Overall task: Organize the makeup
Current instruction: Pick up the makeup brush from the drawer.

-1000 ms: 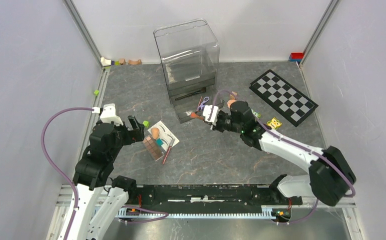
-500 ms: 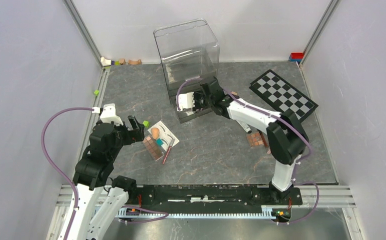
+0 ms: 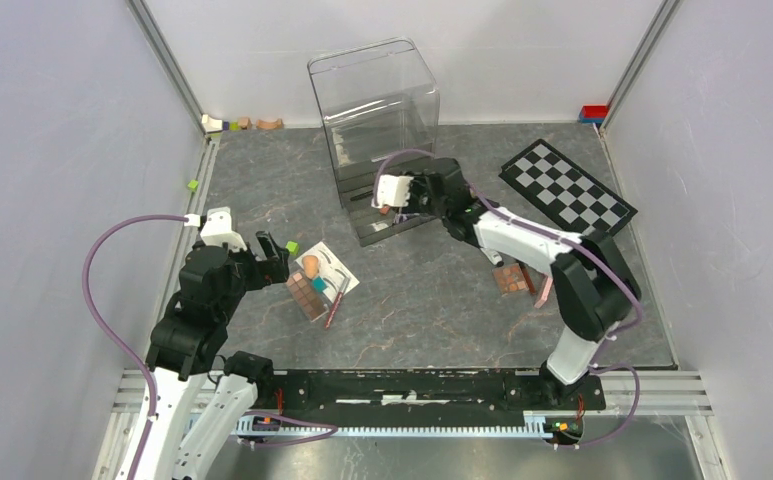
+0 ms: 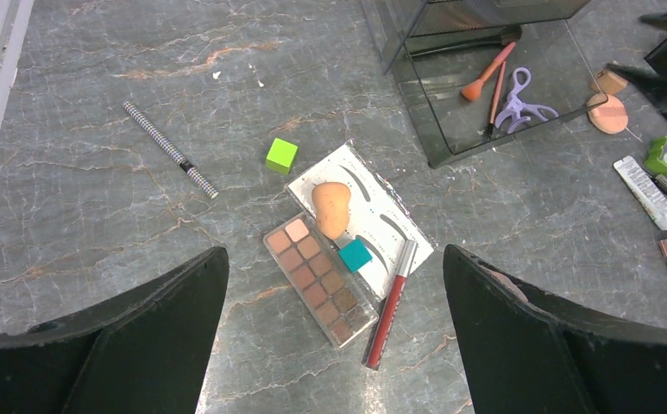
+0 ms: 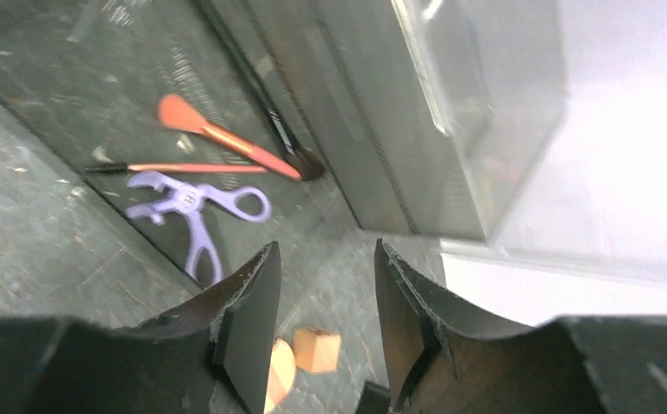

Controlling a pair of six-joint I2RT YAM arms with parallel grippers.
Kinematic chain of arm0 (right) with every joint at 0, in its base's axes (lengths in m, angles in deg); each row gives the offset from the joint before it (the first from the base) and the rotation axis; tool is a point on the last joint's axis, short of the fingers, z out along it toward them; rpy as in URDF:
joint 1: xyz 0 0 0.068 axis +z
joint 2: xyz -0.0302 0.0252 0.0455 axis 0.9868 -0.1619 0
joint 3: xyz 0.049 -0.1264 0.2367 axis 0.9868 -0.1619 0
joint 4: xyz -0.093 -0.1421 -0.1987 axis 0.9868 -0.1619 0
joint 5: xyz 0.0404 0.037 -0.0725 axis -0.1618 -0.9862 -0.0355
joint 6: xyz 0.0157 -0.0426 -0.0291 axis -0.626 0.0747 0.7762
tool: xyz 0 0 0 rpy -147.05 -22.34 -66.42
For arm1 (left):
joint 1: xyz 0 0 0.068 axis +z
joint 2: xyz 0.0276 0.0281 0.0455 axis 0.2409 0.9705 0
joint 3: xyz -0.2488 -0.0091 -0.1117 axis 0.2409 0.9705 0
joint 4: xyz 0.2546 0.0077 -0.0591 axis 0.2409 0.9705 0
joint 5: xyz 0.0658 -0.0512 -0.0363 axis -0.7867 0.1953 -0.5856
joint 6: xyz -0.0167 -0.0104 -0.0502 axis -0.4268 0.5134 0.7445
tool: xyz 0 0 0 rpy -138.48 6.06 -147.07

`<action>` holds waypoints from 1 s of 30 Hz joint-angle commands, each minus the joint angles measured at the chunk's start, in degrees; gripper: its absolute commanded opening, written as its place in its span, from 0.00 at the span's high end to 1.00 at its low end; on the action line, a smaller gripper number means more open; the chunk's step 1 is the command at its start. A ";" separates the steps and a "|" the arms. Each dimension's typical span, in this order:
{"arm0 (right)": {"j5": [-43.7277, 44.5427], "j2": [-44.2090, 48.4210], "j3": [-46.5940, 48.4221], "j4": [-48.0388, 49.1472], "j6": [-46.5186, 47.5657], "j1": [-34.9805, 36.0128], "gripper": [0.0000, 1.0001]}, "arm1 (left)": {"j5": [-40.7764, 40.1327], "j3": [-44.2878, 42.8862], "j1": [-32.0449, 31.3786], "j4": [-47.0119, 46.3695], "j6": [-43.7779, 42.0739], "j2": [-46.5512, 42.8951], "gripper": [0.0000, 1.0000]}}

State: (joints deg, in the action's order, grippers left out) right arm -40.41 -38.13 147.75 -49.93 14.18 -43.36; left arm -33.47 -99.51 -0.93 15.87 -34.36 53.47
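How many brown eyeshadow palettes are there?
2. The left palette touches the white card. The right palette lies apart, far to its right. Others may hide inside the organizer.

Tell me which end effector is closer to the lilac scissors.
Right. The right end effector hangs close to the lilac scissors at the open drawer; the left end effector is well away, over the eyeshadow palette.

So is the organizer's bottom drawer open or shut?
Open: the drawer is pulled out, with the lilac scissors and an orange brush lying inside.
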 commanded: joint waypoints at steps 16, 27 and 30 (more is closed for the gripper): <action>19.45 26.09 -15.76 -2.50 -60.06 -6.90 0.32 | 0.67 0.04 0.20 -1.71 1.93 0.45 0.00; 21.75 32.62 -19.84 -24.41 -68.14 -8.01 0.25 | 0.54 0.02 0.20 -1.68 2.10 2.13 0.00; 20.65 32.92 -21.92 -25.71 -68.90 -8.87 0.24 | 0.30 -0.03 0.20 -1.65 2.19 2.72 0.00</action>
State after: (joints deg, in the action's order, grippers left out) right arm -20.34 -6.44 128.01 -70.49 -51.17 -51.21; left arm -33.45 -99.51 -0.93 15.90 -34.31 55.32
